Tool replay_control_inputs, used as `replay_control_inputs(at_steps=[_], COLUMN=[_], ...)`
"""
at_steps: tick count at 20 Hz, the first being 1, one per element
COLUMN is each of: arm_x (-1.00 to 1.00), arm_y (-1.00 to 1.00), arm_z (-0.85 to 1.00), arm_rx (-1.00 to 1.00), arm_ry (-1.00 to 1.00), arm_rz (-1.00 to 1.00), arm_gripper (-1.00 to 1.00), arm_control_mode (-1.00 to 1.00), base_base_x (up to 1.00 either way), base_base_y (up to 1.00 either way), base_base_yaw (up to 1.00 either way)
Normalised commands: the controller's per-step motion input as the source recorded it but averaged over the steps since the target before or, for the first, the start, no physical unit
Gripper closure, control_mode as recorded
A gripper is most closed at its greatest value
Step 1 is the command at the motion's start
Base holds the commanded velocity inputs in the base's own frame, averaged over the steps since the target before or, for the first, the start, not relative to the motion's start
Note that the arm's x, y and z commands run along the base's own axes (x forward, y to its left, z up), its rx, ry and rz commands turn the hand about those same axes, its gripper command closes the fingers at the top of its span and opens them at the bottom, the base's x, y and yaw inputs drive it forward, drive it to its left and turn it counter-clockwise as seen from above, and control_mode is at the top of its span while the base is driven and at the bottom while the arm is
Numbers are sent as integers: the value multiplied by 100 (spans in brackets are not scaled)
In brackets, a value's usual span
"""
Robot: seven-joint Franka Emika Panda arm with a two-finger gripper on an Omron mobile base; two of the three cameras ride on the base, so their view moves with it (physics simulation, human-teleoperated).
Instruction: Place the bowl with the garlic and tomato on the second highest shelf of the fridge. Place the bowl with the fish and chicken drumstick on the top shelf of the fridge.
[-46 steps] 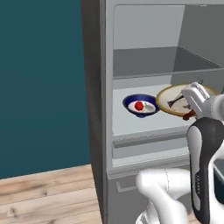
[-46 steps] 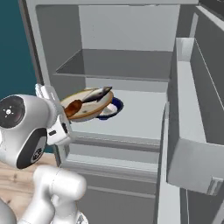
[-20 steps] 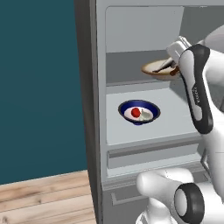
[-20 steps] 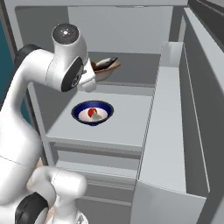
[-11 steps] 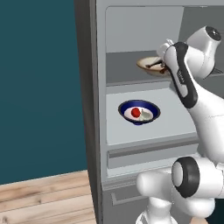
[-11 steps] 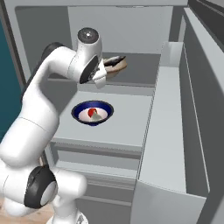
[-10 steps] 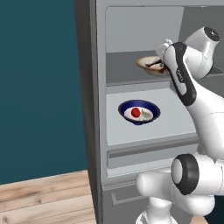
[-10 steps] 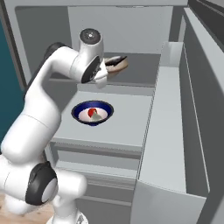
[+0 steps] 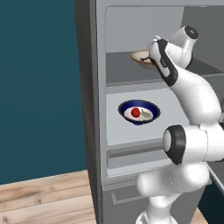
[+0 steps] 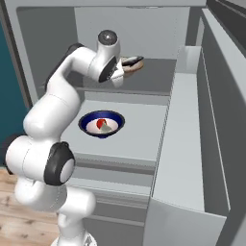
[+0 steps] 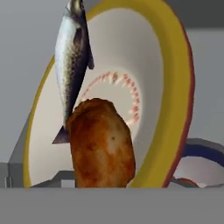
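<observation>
In the left base view, a teal wall fills the left half of the frame, with a strip of pale wooden floor along the lower left. Right of it stands the open grey fridge. At centre frame the deep round bowl, dark blue outside with a white inner face, sits on the pale grey second highest shelf, holding the small glossy red tomato and, touching it on the right, the whitish lumpy garlic bulb. Above, in the upper centre, the shallow tan bowl rests on the darker grey top shelf. The white arm with dark joints climbs the right side of the frame and its hand reaches the tan bowl's right edge.

In the right base view the arm rises at the left; the blue bowl lies at centre left on the paler shelf with the tomato and garlic inside. The tan bowl sits at upper centre on the top shelf, just beside the hand. The fridge door stands open at the right.

In the hand view the slender dark grey fish runs down the upper left, the reddish-brown chicken drumstick lies at lower centre touching its tail, both inside the tan bowl with its yellow rim. The blue bowl's rim shows at lower right.

Whether the gripper's jaws are spread or pinching the tan bowl's rim I cannot tell.
</observation>
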Motion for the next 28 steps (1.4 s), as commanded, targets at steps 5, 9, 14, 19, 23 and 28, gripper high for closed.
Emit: replay_control_inputs(at_steps=[5,9,14,19,23,28], arm_x=[36,-94,-100,-100,-100,-100], arm_y=[-3,1,35,74,64,7], arm_z=[-7,22,-24,-23,-11,-7], arm_rx=[0,0,-3,-11,-18,-14], arm_ry=[0,-31,-29,-6,0,0], arm_rz=[0,-6,-4,-1,0,0], arm_gripper=[-100,-100,-100,-100,-100,-100], arm_control_mode=[-100,-100,-100,-100,-100,-100], base_base_x=[0,0,0,0,0,0], base_base_y=[0,0,0,0,0,0], base_base_yaw=[0,0,0,0,0,0])
